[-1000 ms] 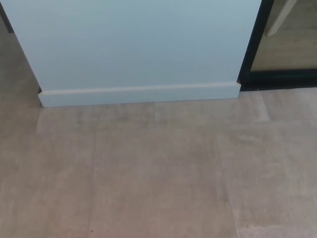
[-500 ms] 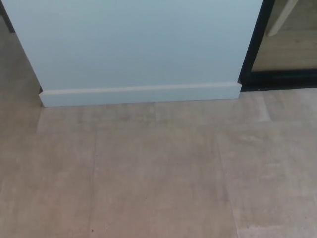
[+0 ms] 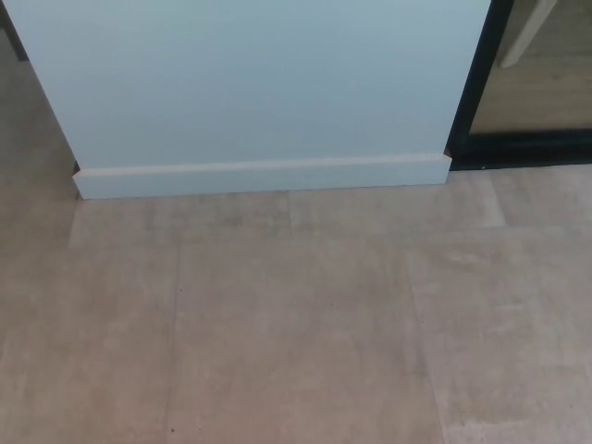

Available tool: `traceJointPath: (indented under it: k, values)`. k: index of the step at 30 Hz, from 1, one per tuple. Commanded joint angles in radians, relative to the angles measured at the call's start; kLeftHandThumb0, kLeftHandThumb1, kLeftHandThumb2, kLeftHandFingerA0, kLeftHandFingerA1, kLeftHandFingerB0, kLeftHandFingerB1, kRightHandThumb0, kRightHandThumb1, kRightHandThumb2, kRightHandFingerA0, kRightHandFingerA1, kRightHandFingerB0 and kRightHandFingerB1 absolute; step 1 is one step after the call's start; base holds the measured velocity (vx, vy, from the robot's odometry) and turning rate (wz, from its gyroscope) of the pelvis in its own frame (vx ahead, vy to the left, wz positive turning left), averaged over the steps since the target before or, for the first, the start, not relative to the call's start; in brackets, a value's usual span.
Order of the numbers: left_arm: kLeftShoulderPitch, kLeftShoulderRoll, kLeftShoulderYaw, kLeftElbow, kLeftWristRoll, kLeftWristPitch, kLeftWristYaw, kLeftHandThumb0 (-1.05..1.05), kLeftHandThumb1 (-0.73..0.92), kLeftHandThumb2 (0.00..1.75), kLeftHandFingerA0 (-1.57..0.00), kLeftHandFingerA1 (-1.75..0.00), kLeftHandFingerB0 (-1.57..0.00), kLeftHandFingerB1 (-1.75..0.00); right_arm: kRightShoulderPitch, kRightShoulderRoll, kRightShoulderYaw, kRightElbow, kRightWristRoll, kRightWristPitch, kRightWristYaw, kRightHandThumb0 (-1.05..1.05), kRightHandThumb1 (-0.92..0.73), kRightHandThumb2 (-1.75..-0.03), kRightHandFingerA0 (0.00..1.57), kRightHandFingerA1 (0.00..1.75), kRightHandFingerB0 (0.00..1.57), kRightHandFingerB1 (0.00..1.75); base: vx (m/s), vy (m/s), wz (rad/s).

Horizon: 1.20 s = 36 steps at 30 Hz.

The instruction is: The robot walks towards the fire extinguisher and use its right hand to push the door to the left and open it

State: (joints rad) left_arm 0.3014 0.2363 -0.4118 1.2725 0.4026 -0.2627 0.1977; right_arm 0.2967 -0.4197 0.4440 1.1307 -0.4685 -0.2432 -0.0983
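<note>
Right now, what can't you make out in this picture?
Head view only:
- Fire extinguisher: nowhere in frame.
- Both hands: out of frame.
- Wall: top cut off by the upper edge; only its lower part and skirting show.
- Black frame: cut off at the top and right; whether it is the door is unclear.

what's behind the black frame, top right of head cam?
Behind the black frame there is a tan, wood-toned surface and a pale slanted bar at the top edge. The white wall panel hides what is behind it. No fire extinguisher or robot hand is visible.
</note>
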Motion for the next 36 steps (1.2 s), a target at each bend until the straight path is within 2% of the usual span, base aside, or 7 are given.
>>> traceJointPath:
  k: [1,26,36]
  values:
    - [0.003,0.014,0.007,0.005,0.014,-0.033,0.012,-0.38,0.7,0.61,-0.61,-0.66,-0.49,-0.38,0.0,-0.006,-0.009,0.005,-0.004,-0.008,-0.004,-0.53,-0.58,-0.57,0.63,0.72,0.34,0.63,0.0,0.0,0.0]
    - [-0.006,0.007,0.025,0.003,0.027,-0.034,0.011,-0.38,0.7,0.61,-0.61,-0.66,-0.49,-0.38,-0.011,-0.01,-0.018,0.0,-0.009,-0.008,0.0,-0.53,-0.58,-0.57,0.63,0.72,0.34,0.63,0.0,-0.001,0.0]
    - [-0.007,0.007,0.03,0.003,0.027,-0.038,0.011,-0.38,0.7,0.61,-0.61,-0.66,-0.49,-0.38,-0.012,-0.013,-0.02,-0.011,-0.012,-0.006,0.001,-0.53,-0.58,-0.57,0.63,0.72,0.34,0.63,0.16,0.222,-0.06]
